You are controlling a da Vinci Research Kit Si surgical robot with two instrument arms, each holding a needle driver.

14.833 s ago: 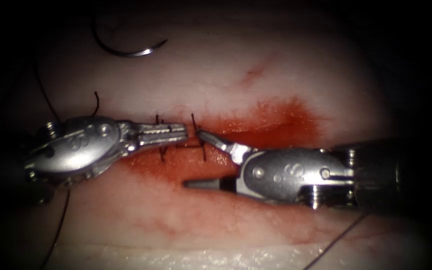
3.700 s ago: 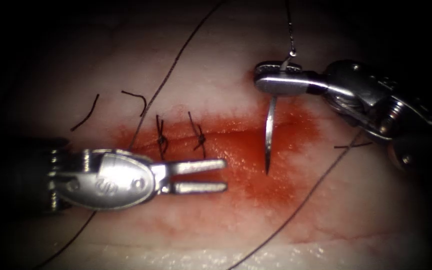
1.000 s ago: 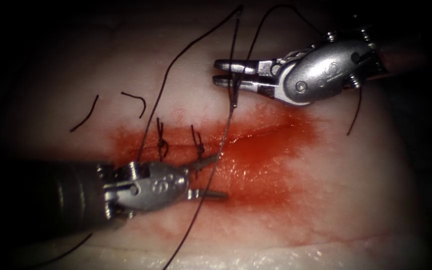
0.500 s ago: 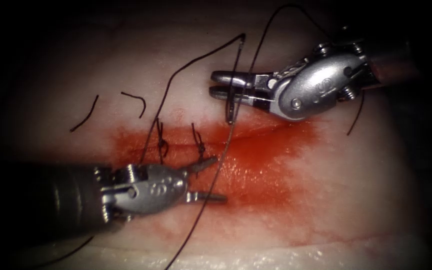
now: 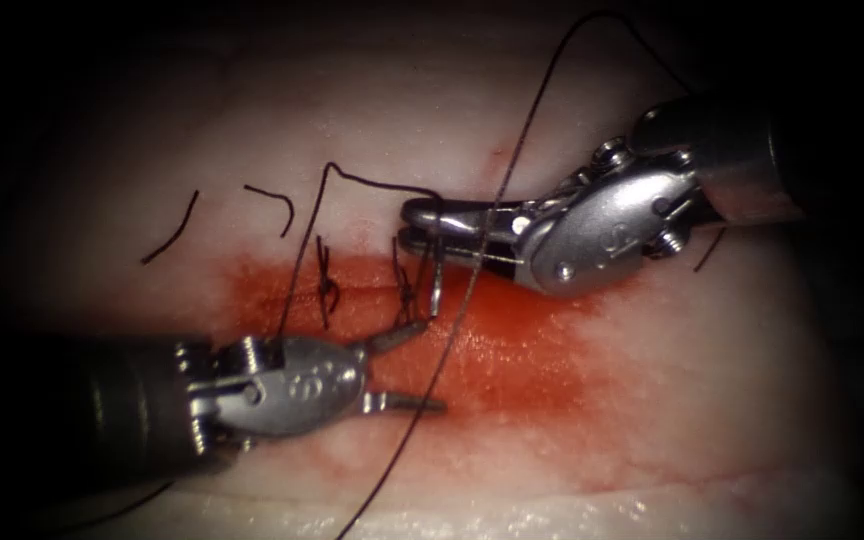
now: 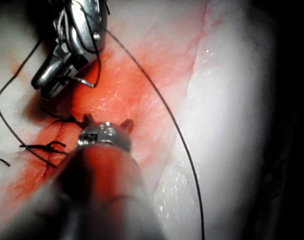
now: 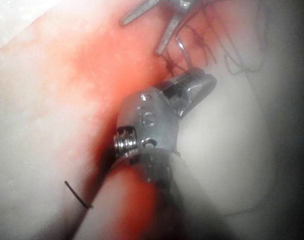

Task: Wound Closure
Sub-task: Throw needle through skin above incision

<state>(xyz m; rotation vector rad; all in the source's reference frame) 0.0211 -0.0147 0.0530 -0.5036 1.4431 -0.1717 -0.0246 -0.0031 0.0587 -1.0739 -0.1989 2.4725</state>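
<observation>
Lowered toward cut: right claw [image 5: 420, 225] clamps needle [image 5: 435, 283], tip down; left claw [image 5: 422, 365] agape, empty

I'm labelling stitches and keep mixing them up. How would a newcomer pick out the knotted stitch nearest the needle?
Start at the red fluid along the cut in the tissue. Two dark knotted stitches cross the cut above the left tool. The right-hand stitch is yours: it sits just left of the needle hanging from the right tool, whereas the other stitch stands further left.
</observation>
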